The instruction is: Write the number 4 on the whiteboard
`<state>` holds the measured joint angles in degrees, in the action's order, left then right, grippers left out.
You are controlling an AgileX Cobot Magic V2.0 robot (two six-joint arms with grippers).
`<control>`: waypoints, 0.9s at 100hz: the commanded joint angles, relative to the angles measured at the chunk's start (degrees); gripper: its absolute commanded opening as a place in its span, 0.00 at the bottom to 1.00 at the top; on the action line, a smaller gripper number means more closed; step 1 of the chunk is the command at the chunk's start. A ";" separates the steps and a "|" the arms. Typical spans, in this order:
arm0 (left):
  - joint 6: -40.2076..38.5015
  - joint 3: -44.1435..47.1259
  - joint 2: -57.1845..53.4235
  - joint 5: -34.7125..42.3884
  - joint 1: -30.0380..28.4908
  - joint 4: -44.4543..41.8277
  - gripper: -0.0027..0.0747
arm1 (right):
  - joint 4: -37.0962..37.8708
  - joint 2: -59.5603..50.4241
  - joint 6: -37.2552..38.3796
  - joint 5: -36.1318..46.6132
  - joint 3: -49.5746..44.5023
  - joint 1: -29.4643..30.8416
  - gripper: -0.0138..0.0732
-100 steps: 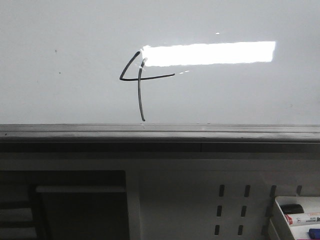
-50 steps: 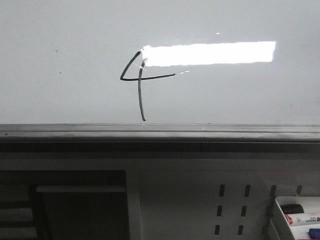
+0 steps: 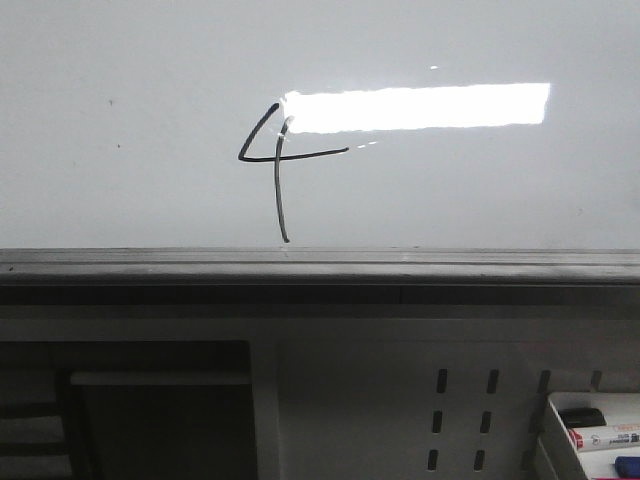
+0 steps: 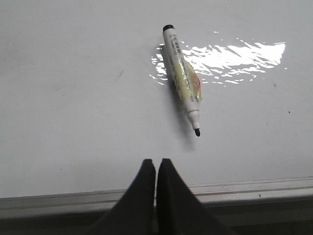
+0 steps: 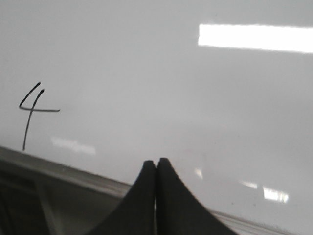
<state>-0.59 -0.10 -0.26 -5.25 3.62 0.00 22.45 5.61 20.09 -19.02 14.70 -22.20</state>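
Observation:
The number 4 (image 3: 280, 160) is drawn in thin black strokes on the whiteboard (image 3: 450, 190), next to the bright light reflection; it also shows in the right wrist view (image 5: 32, 110). A white marker (image 4: 182, 78) with a yellow-green label lies uncapped on the whiteboard (image 4: 73, 98), black tip toward my left gripper (image 4: 156, 161). The left gripper is shut and empty, over the board's grey rail, apart from the marker. My right gripper (image 5: 156, 161) is shut and empty near the rail. Neither gripper shows in the front view.
The grey metal rail (image 3: 320, 262) runs along the board's near edge. Below it is a grey perforated panel (image 3: 490, 410) with oval slots. A white tray (image 3: 590, 430) with markers sits at the lower right. A dark opening (image 3: 150, 410) is at the lower left.

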 commanded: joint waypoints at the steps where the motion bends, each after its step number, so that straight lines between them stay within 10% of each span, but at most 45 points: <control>1: -0.50 1.51 -1.61 4.47 0.11 0.00 0.01 | -1.61 -1.64 0.32 19.02 -6.22 7.35 0.08; 15: -0.50 1.51 -1.61 4.47 0.11 0.00 0.01 | -10.43 -4.84 0.32 33.47 -16.66 17.79 0.08; 69: -0.50 1.51 -1.61 4.47 0.11 0.00 0.01 | -13.61 -7.34 0.04 23.62 -16.34 21.66 0.08; 90: -0.50 1.51 -1.61 4.47 0.11 0.00 0.01 | -13.64 -7.34 -14.48 15.88 -16.34 21.55 0.08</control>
<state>-0.59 -0.10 -0.26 -5.11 3.62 0.00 8.84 -0.42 11.40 -6.05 -0.41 -0.76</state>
